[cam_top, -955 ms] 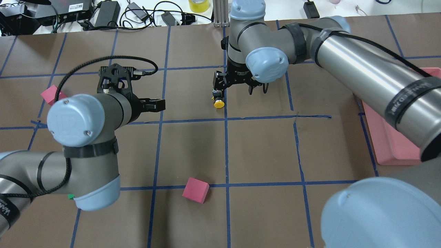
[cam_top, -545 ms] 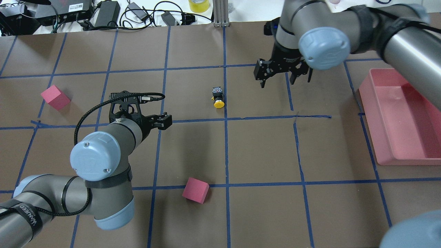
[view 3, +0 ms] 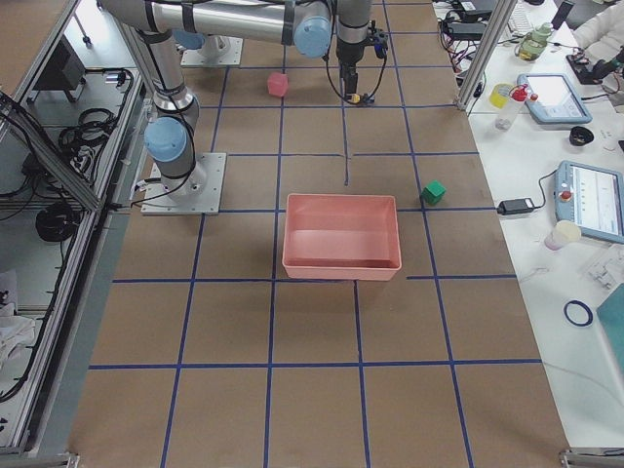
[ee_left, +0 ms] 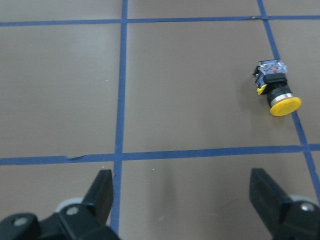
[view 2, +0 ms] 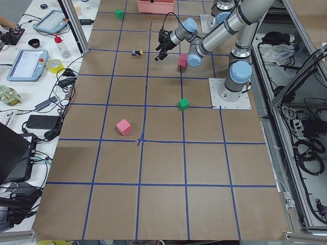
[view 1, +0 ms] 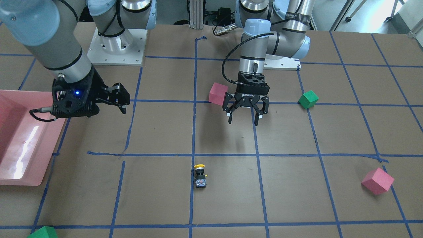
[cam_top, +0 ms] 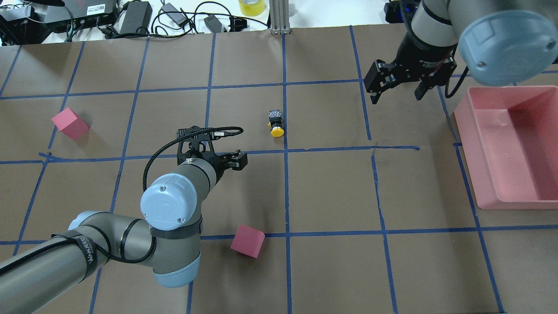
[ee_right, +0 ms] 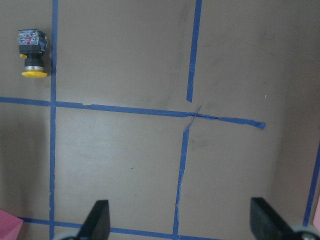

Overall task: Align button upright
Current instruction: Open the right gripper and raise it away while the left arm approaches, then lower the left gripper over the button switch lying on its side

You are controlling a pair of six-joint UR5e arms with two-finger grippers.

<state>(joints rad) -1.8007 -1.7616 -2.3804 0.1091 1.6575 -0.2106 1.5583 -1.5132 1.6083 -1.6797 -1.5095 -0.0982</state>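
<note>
Only the two spread fingertips of the left gripper (ee_left: 181,200) show in the left wrist view, the rest lost below the bottom edge. The right gripper (ee_right: 180,220) is cropped likewise in its own wrist view, beside a pink cube (ee_right: 7,224) reduced to a corner. The pink bin (view 1: 19,181) runs off the front-facing view's left edge and a green cube (view 1: 42,232) off its bottom. Seen from the table's left end, the button (view 2: 137,52) is too small to tell its pose.

Robotics lab: tape-gridded table (cam_top: 331,187), teach pendants (view 2: 28,57), power bricks (cam_top: 136,16).

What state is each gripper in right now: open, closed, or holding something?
Left gripper: open, holding nothing.
Right gripper: open, holding nothing.
</note>
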